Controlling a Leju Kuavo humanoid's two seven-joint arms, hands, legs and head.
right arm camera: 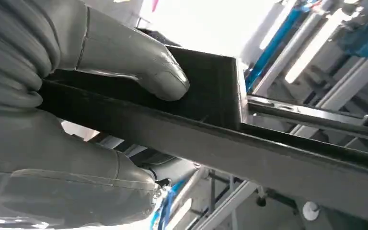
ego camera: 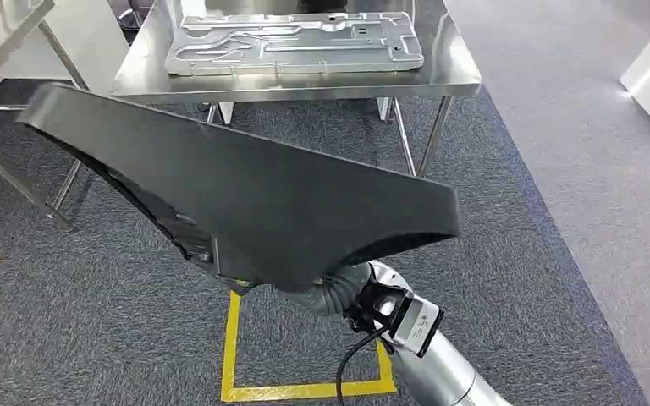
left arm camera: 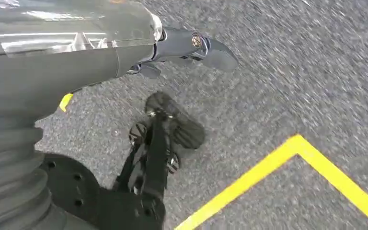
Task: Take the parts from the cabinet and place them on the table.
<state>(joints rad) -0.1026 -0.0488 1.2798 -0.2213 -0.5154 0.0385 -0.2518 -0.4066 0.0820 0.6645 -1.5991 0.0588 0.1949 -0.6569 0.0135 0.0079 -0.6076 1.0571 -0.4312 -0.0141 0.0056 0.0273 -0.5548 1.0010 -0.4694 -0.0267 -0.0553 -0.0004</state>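
**Black panel carried in right hand, tabletop ahead**

The black panel (ego camera: 254,203) spans the centre of the head view, from upper left to right of centre. It appears stiff, thin-walled and probably light, but long, so it may lever about the grip. The right hand (right arm camera: 76,110) clamps one edge, thumb (right arm camera: 139,62) pressed on its inner face. The tabletop (ego camera: 305,83), upper centre, already bears a metal plate (ego camera: 296,41). The left hand (left arm camera: 187,48) hangs over carpet, holding nothing, fingers extended.
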